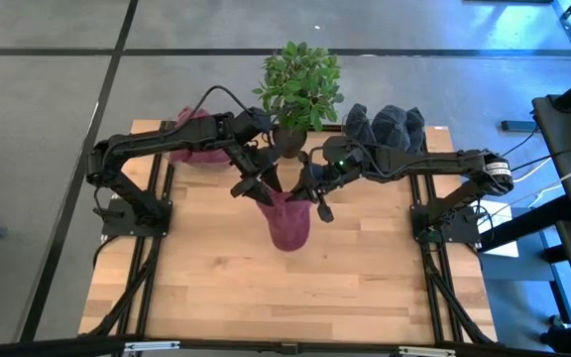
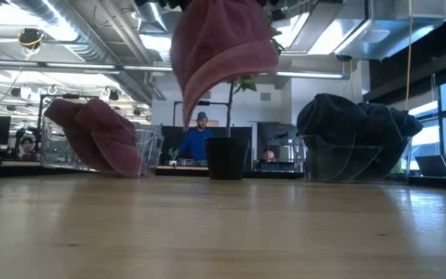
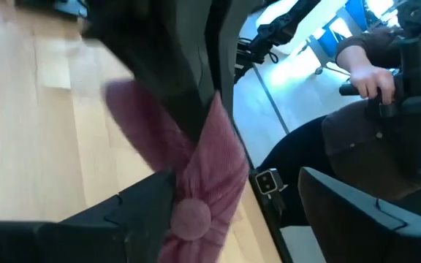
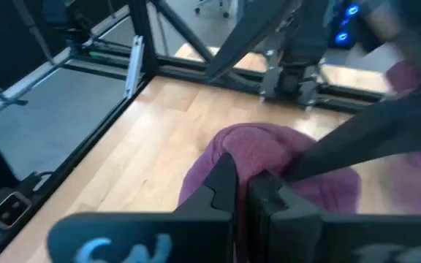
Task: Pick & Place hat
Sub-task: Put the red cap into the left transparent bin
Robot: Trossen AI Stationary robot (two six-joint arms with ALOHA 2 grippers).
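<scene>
A maroon knit hat (image 1: 287,223) hangs in mid-air over the table's middle, and in the low view the hat (image 2: 219,50) is well clear of the wood. My right gripper (image 1: 315,198) is at the hat's top from the right and is shut on it. My left gripper (image 1: 259,190) stands at the hat's top from the left, fingers apart, with bunched cloth (image 3: 203,168) between them. A round knit button (image 3: 191,218) shows on that cloth. My left gripper has the hat's bunched top cloth (image 3: 196,183) lying against the inner side of one finger (image 3: 134,215); the other finger (image 3: 357,212) stands apart from it. Whether that finger is hooked inside the hat I cannot tell. My right gripper pinches the hat's upper edge (image 4: 265,157) between its two fingers (image 4: 221,193), coming slanting down from the table's right. The hat is lifted clear and hangs below the fingers.
A potted plant (image 1: 300,89) stands at the far middle edge, just behind the grippers. A clear bin of maroon hats (image 2: 103,139) sits far left and a clear bin of dark hats (image 2: 355,132) far right. Bare wood (image 1: 285,288) stretches toward the near edge. People sit in the room beyond.
</scene>
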